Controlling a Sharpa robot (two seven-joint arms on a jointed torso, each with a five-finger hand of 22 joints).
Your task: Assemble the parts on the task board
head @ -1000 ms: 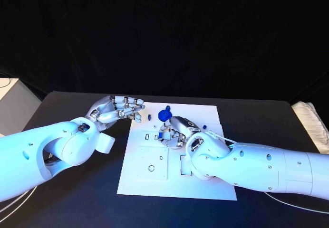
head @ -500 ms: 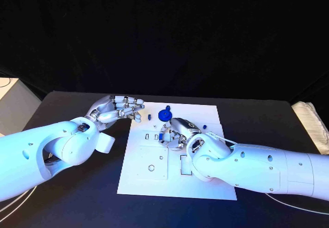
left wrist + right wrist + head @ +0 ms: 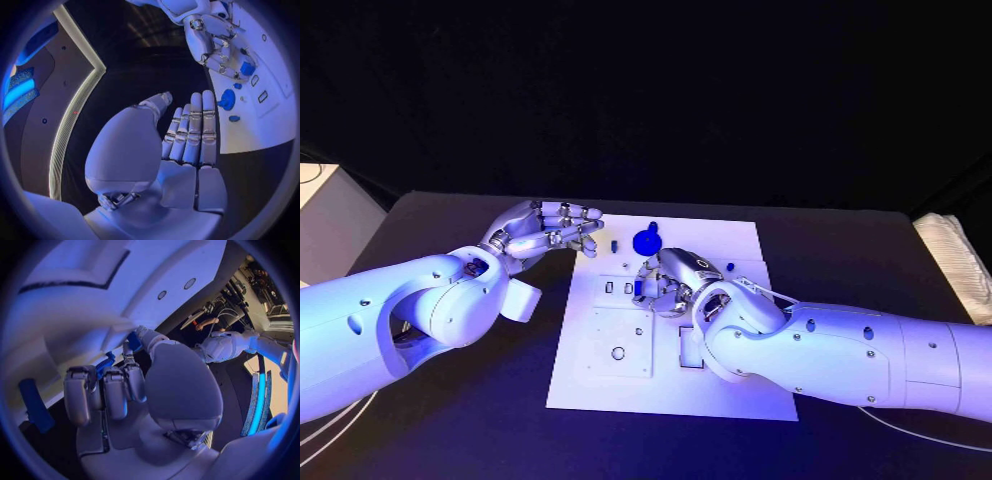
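Head view puts the white task board (image 3: 632,385) in the middle of the frame, and your right hand (image 3: 672,280) is low over its upper middle, fingers curled down toward the slots there. From the right wrist view you can see those fingers (image 3: 106,390) bent around a small blue part (image 3: 105,364) pressed close to the board's surface, so treat that hand as pinching the part; just how firm the hold is you cannot tell. Another blue piece (image 3: 32,405) lies at the lower left of that wrist picture, apart from the fingers.

Your left hand (image 3: 545,232) sits at the board's upper left edge, fingers straight and close together, holding nothing. Just right of it, near the top of the board, stands the round blue part (image 3: 645,242), with a smaller blue piece (image 3: 613,243) beside it.

The step looks like seating the pinched part into its recess. Keep it square to the slot and press straight down; a tilted entry will probably jam. Don't let go until it sits flush. Keep the left hand where it is, clear of the round part, ready to steady the board if it slides.
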